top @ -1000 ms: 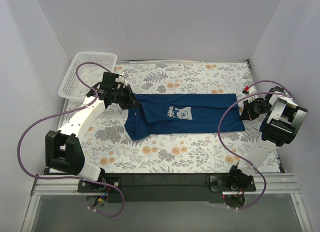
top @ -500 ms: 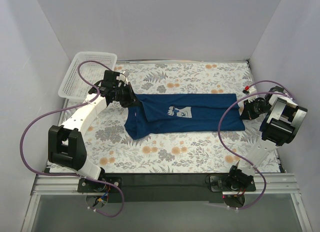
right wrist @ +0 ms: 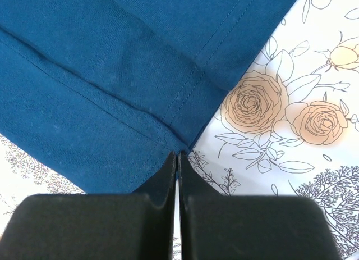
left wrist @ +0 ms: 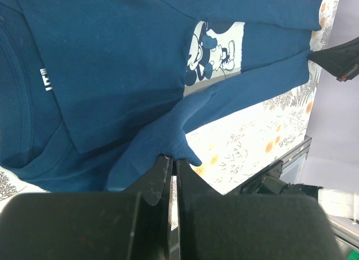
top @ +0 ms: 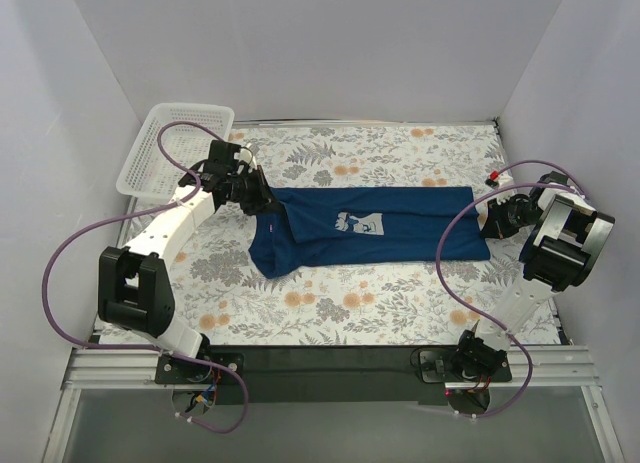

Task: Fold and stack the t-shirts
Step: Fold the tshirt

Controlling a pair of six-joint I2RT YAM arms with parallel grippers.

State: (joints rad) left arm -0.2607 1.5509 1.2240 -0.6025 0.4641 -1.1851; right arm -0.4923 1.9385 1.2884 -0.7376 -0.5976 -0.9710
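At the far left corner of the floral table (top: 330,308) sits a white mesh basket (top: 176,148). Just to its right, the left gripper (left wrist: 174,159) is clenched on a bunched fold of the navy t-shirt (top: 410,215) near its collar end. The t-shirt lies stretched lengthwise across the middle of the table, folded into a long band, with its pale mouse print (top: 360,224) facing up. At the hem end, the right gripper (right wrist: 178,155) has its fingers pressed together on the hem's corner, low against the table.
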